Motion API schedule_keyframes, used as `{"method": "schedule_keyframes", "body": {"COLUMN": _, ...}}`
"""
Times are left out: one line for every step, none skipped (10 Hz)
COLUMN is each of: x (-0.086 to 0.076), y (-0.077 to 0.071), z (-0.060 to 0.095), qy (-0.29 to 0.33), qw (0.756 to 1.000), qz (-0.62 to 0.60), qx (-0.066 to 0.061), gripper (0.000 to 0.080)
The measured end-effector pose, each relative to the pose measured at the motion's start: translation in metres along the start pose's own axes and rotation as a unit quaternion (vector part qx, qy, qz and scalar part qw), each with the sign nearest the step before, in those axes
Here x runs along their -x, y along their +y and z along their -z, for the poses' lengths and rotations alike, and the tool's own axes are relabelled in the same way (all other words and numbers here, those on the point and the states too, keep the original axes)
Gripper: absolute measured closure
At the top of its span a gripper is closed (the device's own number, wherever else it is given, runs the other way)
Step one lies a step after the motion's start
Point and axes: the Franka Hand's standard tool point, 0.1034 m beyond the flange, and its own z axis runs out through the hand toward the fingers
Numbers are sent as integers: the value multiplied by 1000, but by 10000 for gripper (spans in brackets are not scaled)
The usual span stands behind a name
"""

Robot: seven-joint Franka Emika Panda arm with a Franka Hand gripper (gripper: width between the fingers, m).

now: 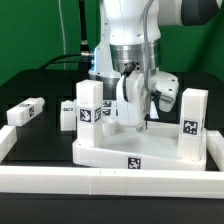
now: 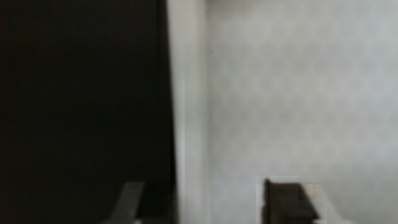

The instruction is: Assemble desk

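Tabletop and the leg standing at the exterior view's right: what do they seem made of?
Tabletop: likely moulded white plastic, matte, judging by the even colour, raised rim and soft highlights. Leg: same matte white, probably plastic. Its black-white tags look printed or stuck on; cannot tell which.

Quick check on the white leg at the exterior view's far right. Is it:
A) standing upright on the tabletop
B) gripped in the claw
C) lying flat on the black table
A: the leg stands upright on the tabletop, at the corner on the exterior view's right, with its tag facing the camera.
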Motion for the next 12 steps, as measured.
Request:
{"method": "schedule_keyframes", "body": {"x": 0, "y": 0, "z": 0, "qy": 0, "qw": 1000, "qz": 0, "qx": 0, "gripper": 730}}
{"method": "schedule_keyframes", "body": {"x": 0, "y": 0, "z": 0, "qy": 0, "qw": 1000, "qz": 1, "qx": -1, "gripper": 730}}
{"method": "schedule_keyframes", "body": {"x": 0, "y": 0, "z": 0, "qy": 0, "qw": 1000, "qz": 2, "qx": -1, "gripper": 739}}
{"method": "schedule_keyframes", "body": {"x": 0, "y": 0, "z": 0, "qy": 0, "qw": 1000, "qz": 2, "qx": -1, "gripper": 739}}
{"method": "schedule_keyframes", "body": {"x": 0, "y": 0, "z": 0, "qy": 0, "qw": 1000, "qz": 2, "qx": -1, "gripper": 739}}
{"method": "schedule_keyframes", "body": {"x": 0, "y": 0, "z": 0, "qy": 0, "qw": 1000, "qz": 2, "qx": -1, "gripper": 739}}
{"method": "schedule_keyframes", "body": {"x": 0, "y": 0, "z": 0, "qy": 0, "qw": 1000, "qz": 2, "qx": -1, "gripper": 739}}
{"method": "schedule_keyframes", "body": {"x": 0, "y": 0, "z": 0, "qy": 0, "qw": 1000, "qz": 3, "qx": -1, "gripper": 739}}
{"method": "schedule_keyframes", "body": {"x": 0, "y": -1, "z": 0, "qy": 0, "qw": 1000, "qz": 6, "qx": -1, "gripper": 739}}
{"method": "schedule_keyframes", "body": {"x": -7, "y": -5, "z": 3, "qy": 0, "qw": 999, "qz": 48, "qx": -2, "gripper": 739}}
{"method": "schedule_keyframes", "body": {"x": -16, "y": -11, "z": 7, "qy": 1, "qw": 997, "qz": 76, "qx": -6, "gripper": 739}}
{"method": "schedule_keyframes", "body": {"x": -19, "y": -12, "z": 7, "qy": 3, "qw": 996, "qz": 92, "qx": -8, "gripper": 739}}
